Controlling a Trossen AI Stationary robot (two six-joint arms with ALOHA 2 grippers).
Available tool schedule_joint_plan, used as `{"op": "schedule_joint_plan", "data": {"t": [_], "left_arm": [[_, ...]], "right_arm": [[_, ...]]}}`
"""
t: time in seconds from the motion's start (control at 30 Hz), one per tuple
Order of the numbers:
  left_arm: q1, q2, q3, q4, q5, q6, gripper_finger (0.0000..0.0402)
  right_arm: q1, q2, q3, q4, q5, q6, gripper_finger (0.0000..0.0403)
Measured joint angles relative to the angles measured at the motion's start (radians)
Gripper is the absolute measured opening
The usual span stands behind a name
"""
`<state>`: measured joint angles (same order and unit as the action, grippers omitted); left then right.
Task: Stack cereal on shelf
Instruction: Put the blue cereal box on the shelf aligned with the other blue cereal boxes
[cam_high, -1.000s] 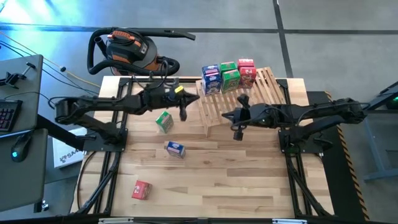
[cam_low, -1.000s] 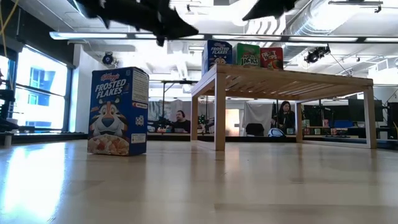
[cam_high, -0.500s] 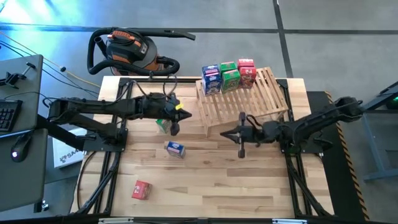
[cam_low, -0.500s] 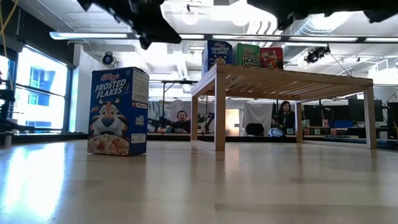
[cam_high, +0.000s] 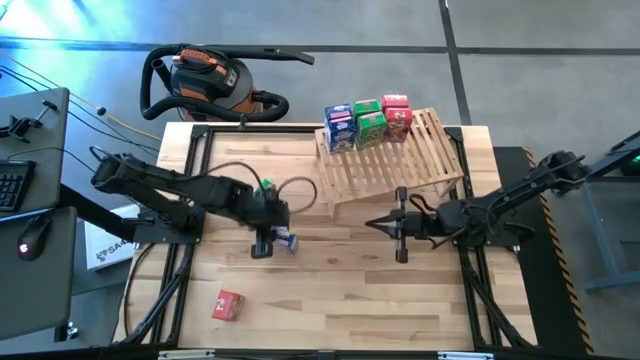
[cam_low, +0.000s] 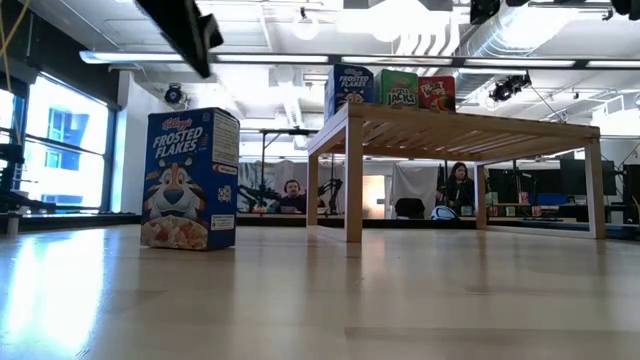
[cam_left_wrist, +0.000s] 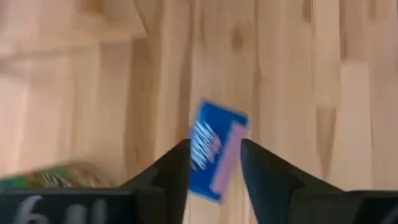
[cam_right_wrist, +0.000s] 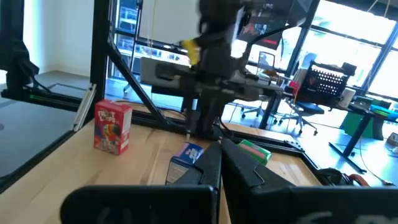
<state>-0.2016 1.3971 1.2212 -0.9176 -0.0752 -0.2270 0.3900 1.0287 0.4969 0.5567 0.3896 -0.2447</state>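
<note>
A blue cereal box (cam_high: 286, 240) stands upright on the table; in the left wrist view this blue box (cam_left_wrist: 217, 127) shows between my left gripper's open fingers. My left gripper (cam_high: 264, 241) points steeply down over it and stays well above its top in the low view. Behind the left arm stands a green box (cam_high: 266, 186), and a red box (cam_high: 228, 304) stands near the front left. The slatted shelf (cam_high: 400, 165) carries blue, green and red boxes (cam_high: 368, 122) at its far end. My right gripper (cam_high: 375, 226) is shut and level, in front of the shelf.
A shop vacuum (cam_high: 205, 80) sits beyond the table's far edge. The shelf's legs (cam_low: 352, 180) stand on the table at the right. Bare plank tabletop (cam_high: 350, 300) lies along the near edge.
My left gripper has swung from beside the shelf's left end toward the near edge and tipped down over the blue box, covering most of the green box. My right gripper has drawn back from the shelf toward the near edge and levelled out.
</note>
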Motion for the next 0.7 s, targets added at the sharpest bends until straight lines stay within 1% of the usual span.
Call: {"op": "schedule_joint_plan", "data": {"t": [0.1,0.23,0.33,0.4,0.5,0.7], "left_arm": [[-0.035,0.041,0.042,-0.072,0.001,-0.020,0.0169],[-0.055,0.069,0.068,-0.108,0.000,-0.031,0.0214],[-0.057,0.085,0.070,-0.119,-0.001,-0.018,0.0237],[-0.052,0.097,0.070,-0.120,-0.023,-0.001,0.0249],[-0.035,0.128,0.070,-0.117,-0.017,0.006,0.0260],[-0.029,0.174,0.070,-0.118,-0.013,0.047,0.0267]], "right_arm": [[0.017,-0.010,0.000,-0.016,0.024,0.000,0.0000],[0.025,-0.010,0.000,-0.016,0.030,-0.008,0.0000],[0.025,-0.010,0.000,-0.017,0.030,-0.008,0.0000],[0.025,-0.010,0.000,-0.017,0.030,-0.008,0.0000],[0.025,-0.010,0.000,-0.017,0.030,-0.008,0.0000],[0.025,-0.010,0.000,-0.018,0.031,-0.008,0.0000]]}}
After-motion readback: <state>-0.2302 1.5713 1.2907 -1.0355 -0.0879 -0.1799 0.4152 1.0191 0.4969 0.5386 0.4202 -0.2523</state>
